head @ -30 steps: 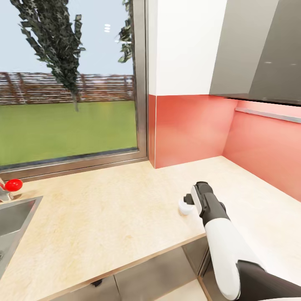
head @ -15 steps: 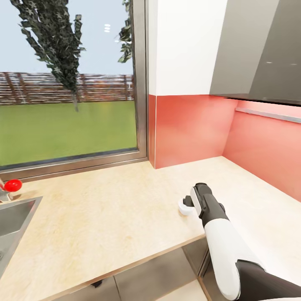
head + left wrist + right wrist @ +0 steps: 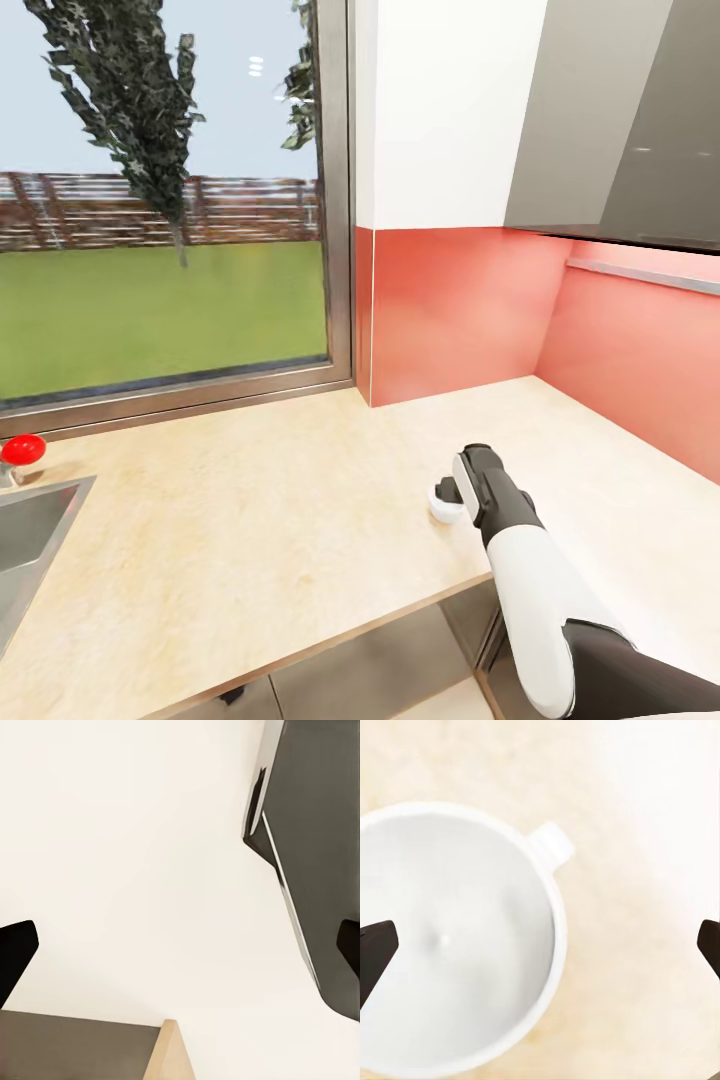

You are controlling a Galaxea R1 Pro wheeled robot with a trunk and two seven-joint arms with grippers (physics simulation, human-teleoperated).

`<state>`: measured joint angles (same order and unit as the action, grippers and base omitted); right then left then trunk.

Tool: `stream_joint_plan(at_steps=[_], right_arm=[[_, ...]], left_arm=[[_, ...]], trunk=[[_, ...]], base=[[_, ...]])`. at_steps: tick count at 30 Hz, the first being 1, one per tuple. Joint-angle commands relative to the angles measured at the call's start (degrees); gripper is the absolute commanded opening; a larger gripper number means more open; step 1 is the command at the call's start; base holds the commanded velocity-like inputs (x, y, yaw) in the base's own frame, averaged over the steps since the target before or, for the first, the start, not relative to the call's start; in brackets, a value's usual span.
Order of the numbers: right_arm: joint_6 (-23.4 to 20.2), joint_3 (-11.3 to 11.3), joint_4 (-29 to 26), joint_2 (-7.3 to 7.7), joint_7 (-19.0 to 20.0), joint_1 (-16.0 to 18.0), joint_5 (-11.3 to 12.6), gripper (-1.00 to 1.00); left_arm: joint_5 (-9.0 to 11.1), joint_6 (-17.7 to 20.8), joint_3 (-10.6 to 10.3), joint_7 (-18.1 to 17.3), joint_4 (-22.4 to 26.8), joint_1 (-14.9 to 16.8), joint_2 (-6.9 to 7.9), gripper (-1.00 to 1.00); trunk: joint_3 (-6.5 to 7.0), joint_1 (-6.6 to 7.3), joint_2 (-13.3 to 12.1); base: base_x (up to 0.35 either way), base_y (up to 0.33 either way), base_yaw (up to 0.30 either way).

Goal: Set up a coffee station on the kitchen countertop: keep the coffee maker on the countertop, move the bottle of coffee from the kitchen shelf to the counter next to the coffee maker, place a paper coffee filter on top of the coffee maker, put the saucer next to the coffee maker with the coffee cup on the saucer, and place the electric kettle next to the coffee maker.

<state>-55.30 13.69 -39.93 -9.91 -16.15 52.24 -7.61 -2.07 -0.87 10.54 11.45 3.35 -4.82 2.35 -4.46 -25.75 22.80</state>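
The right gripper has its jaws spread wide — nothing held — directly over the one coffee cup, which stands on the kitchen countertop near its front edge. The step is likely picking up that cup (no saucer near it); next, descend and close. The left gripper's jaws gape empty.

The right arm reaches forward and down from the lower right of the head view, white forearm leading to a dark wrist; the right end effector has its two dark fingertips spread wide. The left end effector is likewise spread, fingertips far apart.
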Motion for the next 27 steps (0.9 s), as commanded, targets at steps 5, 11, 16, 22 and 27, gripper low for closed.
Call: stream_joint_plan(at_steps=[5,11,16,22,27], right_arm=[[-0.2,0.3,0.1,-0.08,0.2,0.1,-0.6,1.0],[-0.2,0.3,0.1,-0.08,0.2,0.1,-0.6,1.0],[-0.2,0.3,1.0,-0.08,0.3,0.1,-0.6,1.0],[-0.2,0.3,1.5,-0.08,0.3,0.1,-0.6,1.0],[-0.2,0.3,1.5,-0.08,0.3,0.1,-0.6,1.0]], left_arm=[[-0.2,-0.1,0.4,0.1,0.1,0.0,-0.02,1.0],[-0.2,-0.1,0.4,0.1,0.1,0.0,0.02,1.0],[-0.2,-0.1,0.4,0.1,0.1,0.0,-0.03,1.0],[-0.2,-0.1,0.4,0.1,0.1,0.0,-0.06,1.0],[-0.2,-0.1,0.4,0.1,0.1,0.0,-0.06,1.0]], trunk=[[-0.11,-0.04,0.1],[-0.11,-0.04,0.1],[-0.11,-0.04,0.1],[-0.11,-0.04,0.1],[-0.11,-0.04,0.1]], base=[[0.0,0.0,0.0],[0.0,0.0,0.0],[0.0,0.0,0.0],[0.0,0.0,0.0],[0.0,0.0,0.0]])
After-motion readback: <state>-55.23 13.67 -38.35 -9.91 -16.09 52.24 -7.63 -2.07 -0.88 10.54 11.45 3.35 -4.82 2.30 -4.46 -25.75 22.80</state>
